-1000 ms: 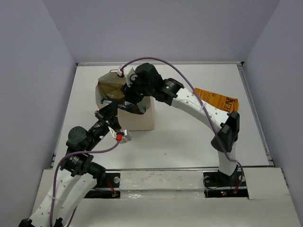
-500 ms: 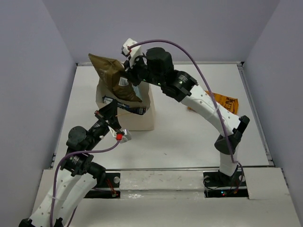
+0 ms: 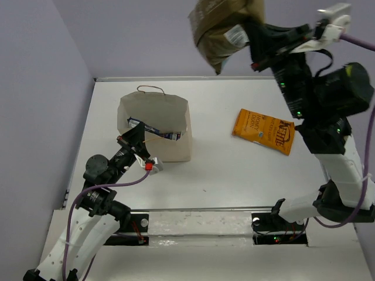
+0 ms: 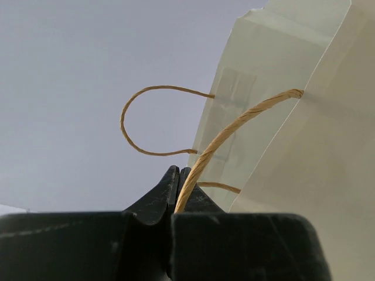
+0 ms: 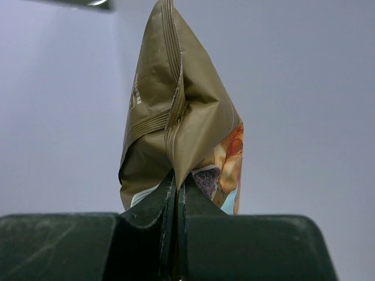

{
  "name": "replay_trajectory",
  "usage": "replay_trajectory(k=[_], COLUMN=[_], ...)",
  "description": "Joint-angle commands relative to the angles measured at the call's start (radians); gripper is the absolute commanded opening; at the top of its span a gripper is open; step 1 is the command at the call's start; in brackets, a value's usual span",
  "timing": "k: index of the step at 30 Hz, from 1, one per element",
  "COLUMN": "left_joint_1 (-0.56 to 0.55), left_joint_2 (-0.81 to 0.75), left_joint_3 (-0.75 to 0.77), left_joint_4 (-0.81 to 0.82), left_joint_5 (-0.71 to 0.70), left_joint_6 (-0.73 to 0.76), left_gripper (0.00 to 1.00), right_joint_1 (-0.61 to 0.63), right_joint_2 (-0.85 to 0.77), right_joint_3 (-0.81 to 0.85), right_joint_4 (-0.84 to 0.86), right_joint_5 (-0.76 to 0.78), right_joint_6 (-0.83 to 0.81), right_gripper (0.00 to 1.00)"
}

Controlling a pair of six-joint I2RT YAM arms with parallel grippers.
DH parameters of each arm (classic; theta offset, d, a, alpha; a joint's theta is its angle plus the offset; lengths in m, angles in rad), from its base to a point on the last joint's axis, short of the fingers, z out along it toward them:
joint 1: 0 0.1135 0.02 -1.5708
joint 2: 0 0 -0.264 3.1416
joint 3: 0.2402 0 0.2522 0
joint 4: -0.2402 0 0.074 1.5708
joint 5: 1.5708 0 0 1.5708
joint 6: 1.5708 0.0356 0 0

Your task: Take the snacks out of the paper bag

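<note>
The tan paper bag (image 3: 173,146) stands upright on the table's left half, with blue chip bags (image 3: 157,132) showing inside its open top. My left gripper (image 3: 133,139) is shut on the near cord handle (image 4: 234,126) of the paper bag (image 4: 328,152) at its near left rim. My right gripper (image 3: 253,36) is high above the table, shut on the edge of a brown and light blue chip bag (image 3: 220,26), which hangs in the right wrist view (image 5: 176,123). An orange chip bag (image 3: 263,130) lies flat on the table to the right.
The white table (image 3: 234,175) is walled by pale purple panels at the back and sides. The bag's far handle (image 3: 150,88) arches above its back rim. The right arm's elbow rises at the right edge.
My right gripper has lifted the brown chip bag out of the paper bag and swung it up and to the right. The left gripper has kept its hold on the handle.
</note>
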Motion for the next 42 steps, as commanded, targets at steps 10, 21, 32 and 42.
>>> replay_trajectory(k=[10,21,32,42], left_joint_1=[-0.004,-0.004,-0.004,-0.004], left_joint_2=[0.042,0.004,-0.013,-0.06], left_joint_3=[0.005,-0.011,-0.014,0.015], left_joint_4=[0.035,0.027,-0.001,-0.126], left_joint_5=[-0.032,-0.049,-0.048,0.0], left_joint_6=[-0.014,-0.026,0.003,0.055], left_gripper=[0.0,0.0,0.31,0.97], right_joint_1=[-0.293,-0.422,-0.422,-0.422], right_joint_2=[0.145,0.664,0.585,0.385], right_joint_3=[-0.315,-0.337,-0.447,-0.361], right_joint_4=[0.199,0.076,-0.093,-0.223], right_joint_5=[0.578,0.369,0.032,-0.071], right_joint_6=[-0.396,-0.015,0.221,0.29], right_gripper=[0.01,0.01,0.79,0.91])
